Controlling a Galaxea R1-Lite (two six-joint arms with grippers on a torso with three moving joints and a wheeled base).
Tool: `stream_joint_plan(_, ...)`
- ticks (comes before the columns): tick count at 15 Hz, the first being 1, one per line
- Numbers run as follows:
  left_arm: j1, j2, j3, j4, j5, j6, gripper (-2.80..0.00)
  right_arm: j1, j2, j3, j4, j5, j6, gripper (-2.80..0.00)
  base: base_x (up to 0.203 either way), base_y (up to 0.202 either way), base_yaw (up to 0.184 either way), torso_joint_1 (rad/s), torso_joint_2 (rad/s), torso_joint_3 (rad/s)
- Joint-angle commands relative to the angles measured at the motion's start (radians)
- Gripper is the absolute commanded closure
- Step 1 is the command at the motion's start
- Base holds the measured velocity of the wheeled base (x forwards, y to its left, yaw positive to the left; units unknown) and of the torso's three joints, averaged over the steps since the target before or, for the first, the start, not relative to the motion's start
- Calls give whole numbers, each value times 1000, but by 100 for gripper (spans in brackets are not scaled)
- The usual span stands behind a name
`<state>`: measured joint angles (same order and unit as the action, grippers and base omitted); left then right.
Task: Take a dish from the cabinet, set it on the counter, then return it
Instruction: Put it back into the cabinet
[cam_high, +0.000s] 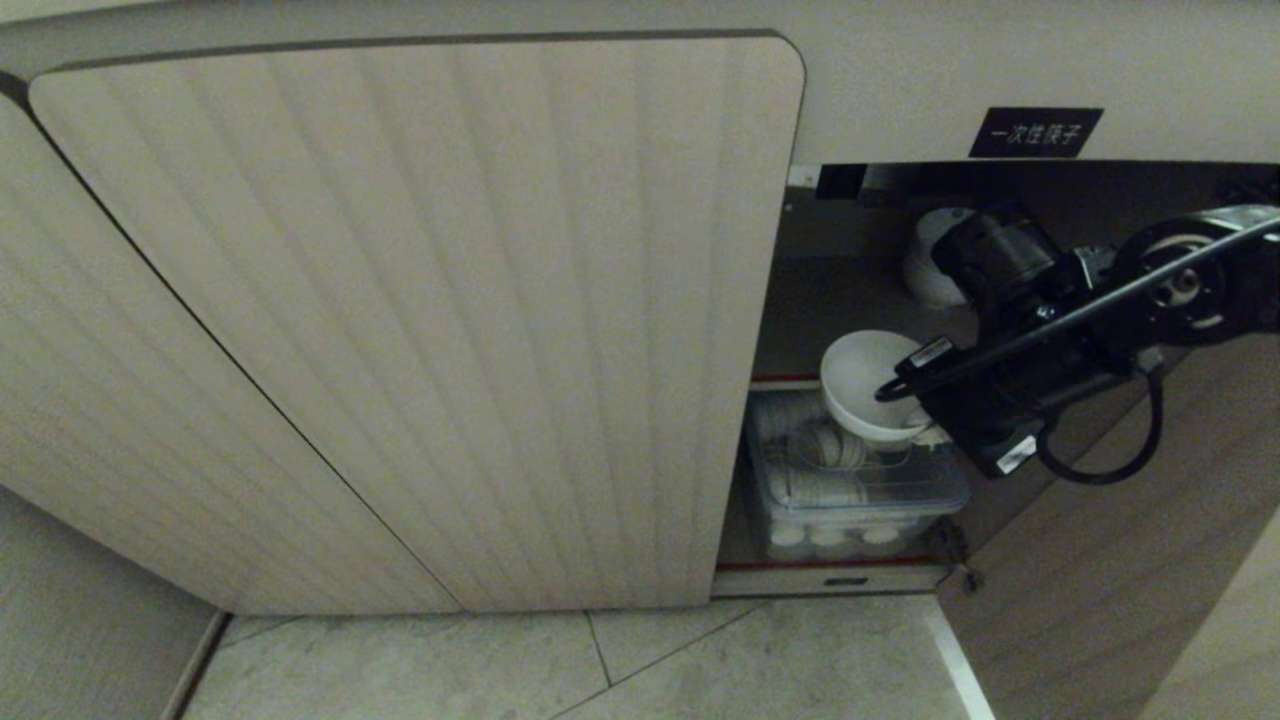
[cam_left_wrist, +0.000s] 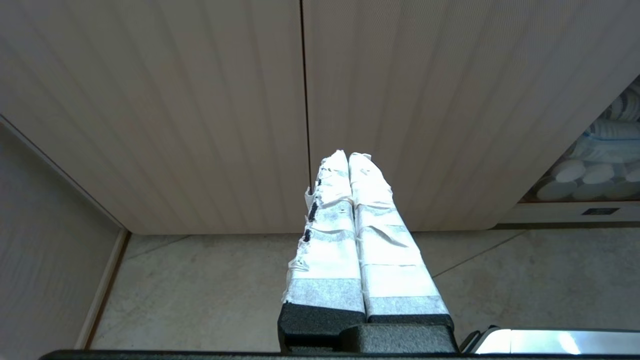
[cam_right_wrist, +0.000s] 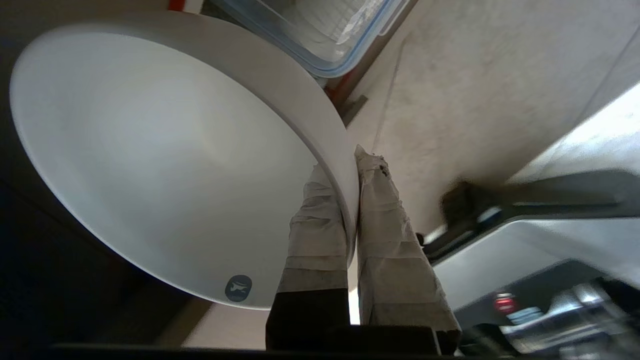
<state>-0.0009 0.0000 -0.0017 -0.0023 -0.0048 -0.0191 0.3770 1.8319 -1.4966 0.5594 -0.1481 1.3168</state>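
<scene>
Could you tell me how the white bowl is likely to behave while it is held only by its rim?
The bowl looks rigid and glazed, so it may slip. The right gripper pinches only one rim edge, so it could tilt. It looks ceramic, so probably breakable.

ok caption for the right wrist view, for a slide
Right gripper pinching the rim of the white bowl, one finger inside, one outside.
</scene>
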Motion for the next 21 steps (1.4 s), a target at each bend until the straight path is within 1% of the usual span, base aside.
stream_joint_plan(1,0,0,0,-1,-1,-1,0,-7,6,-2,-5,5,57,0,0,0,0,0,0,0)
stream_joint_plan(5,-1,0,0,-1,-1,-1,0,-9,25,-4,-32,-1,102,0,0,0,0,0,0,0)
stream_joint_plan(7,-1,0,0,-1,0,-1,0,-16,35,-2,-65,-8,102,0,0,0,0,0,0,0)
stream_joint_plan(10,1,0,0,-1,-1,-1,0,-18,47,-2,-142,-39,96,0,0,0,0,0,0,0)
stream_joint_plan(13,1,0,0,-1,0,-1,0,-18,63,-4,-150,-39,97,0,0,0,0,0,0,0)
stream_joint_plan(17,0,0,0,-1,-1,-1,0,-35,89,-58,-138,-32,92,0,0,0,0,0,0,0)
stream_joint_plan(21,-1,0,0,-1,-1,-1,0,-46,121,-122,-73,0,91,0,0,0,0,0,0,0)
